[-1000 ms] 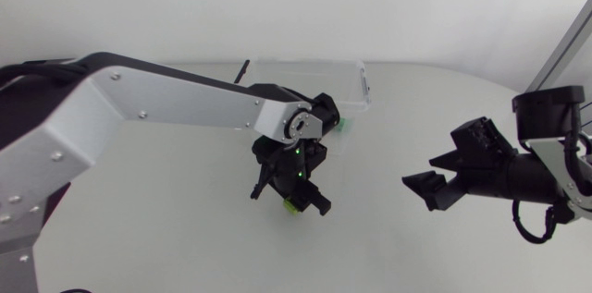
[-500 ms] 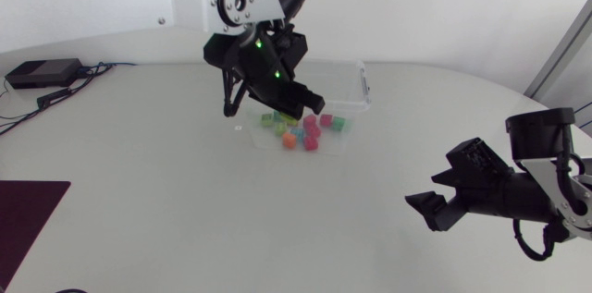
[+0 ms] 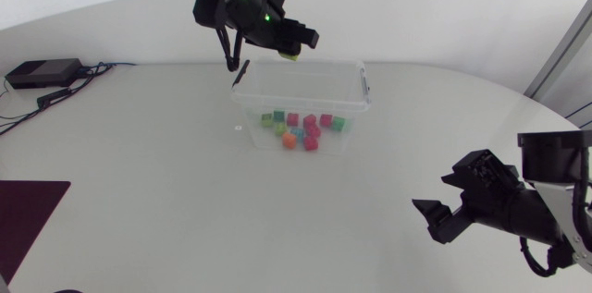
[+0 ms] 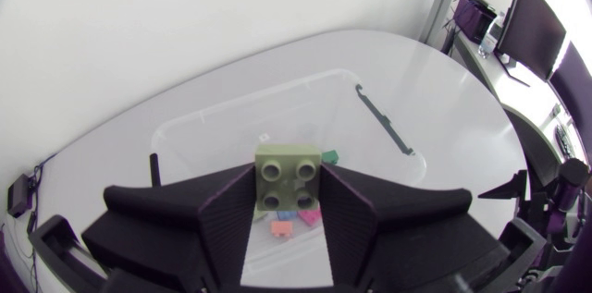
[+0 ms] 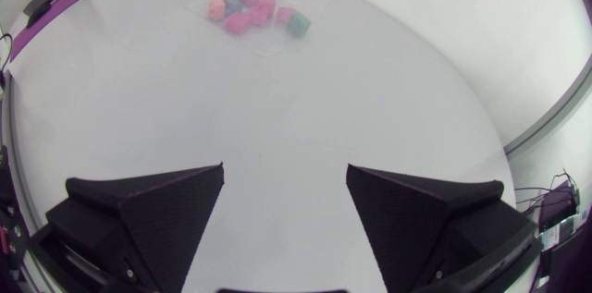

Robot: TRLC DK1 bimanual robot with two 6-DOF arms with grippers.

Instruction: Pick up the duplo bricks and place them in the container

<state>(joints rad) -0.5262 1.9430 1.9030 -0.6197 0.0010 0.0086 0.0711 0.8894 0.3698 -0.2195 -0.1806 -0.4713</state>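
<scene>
My left gripper (image 3: 292, 45) hangs high over the far rim of the clear plastic container (image 3: 363, 90), shut on a lime-green duplo brick (image 3: 292, 53). In the left wrist view the brick (image 4: 288, 180) sits studs-up between the fingers, with the container (image 4: 213, 119) open below it. Several bricks (image 3: 303, 130) in pink, green, orange and blue lie on the container floor. My right gripper (image 3: 442, 197) is at the near right of the table, open, with nothing between its fingers (image 5: 157, 202). Far ahead of it the same bricks (image 5: 250, 11) show.
A small black box (image 3: 42, 73) with cables sits at the table's far left. A dark purple mat (image 3: 26, 214) lies at the near left edge. Bare table stretches between the container and my right gripper.
My left arm lifted the green brick off the table in front of the container and carried it up and back over the container. The right gripper drifted nearer the front edge.
</scene>
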